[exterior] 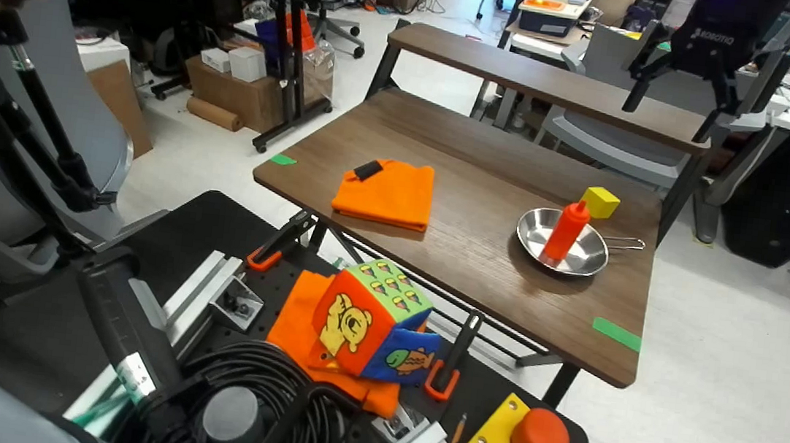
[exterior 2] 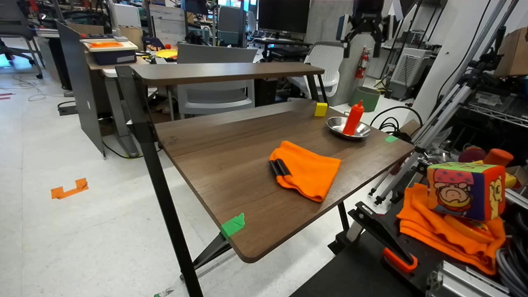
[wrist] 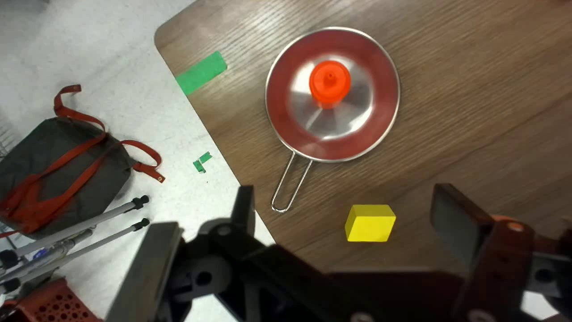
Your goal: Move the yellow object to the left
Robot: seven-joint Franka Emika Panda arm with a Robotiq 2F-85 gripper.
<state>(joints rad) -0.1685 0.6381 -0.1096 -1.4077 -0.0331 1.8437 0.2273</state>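
Here, in an exterior view, the bottle hides part of the block near a far bench corner. The gripper spreads its fingers wide. The far edge has room.

2 fingers, wide apart, ptg dwn

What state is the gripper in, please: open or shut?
The gripper is open: its fingers stand wide apart in all views; the yellow block rests ungripped on the table.
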